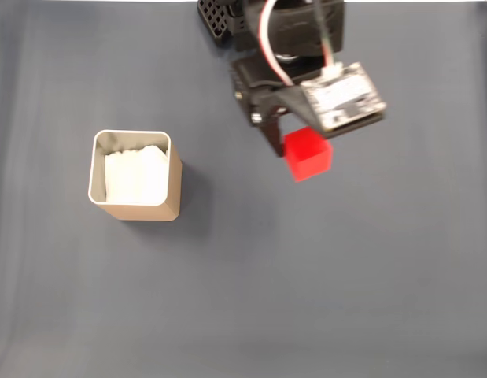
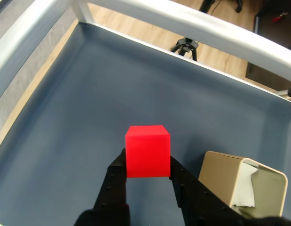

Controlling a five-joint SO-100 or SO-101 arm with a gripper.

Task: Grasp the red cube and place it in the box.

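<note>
Fixed view: claw (image 1: 286, 146) clamped on red cube (image 1: 308, 153), raised above desk (image 1: 345, 276); box (image 1: 134, 177) well apart at 9 o'clock. Wrist view: cube (image 2: 147, 150) pinched between fingers (image 2: 118, 181); box (image 2: 241, 186) at 4 o'clock. Grasp done; carry and release outstanding.

My arm (image 1: 274, 47) is matte black plastic — red and white cables loop over it, a pale circuit board (image 1: 341, 96) rides my wrist, and my two fingers (image 2: 114, 188) are black, faintly dimpled.

We see a dark blue-grey table mat (image 1: 251, 291), its white raised border (image 2: 192, 23), wooden flooring (image 2: 220, 47) beyond, and a black tripod (image 2: 185, 47) standing there.
</note>
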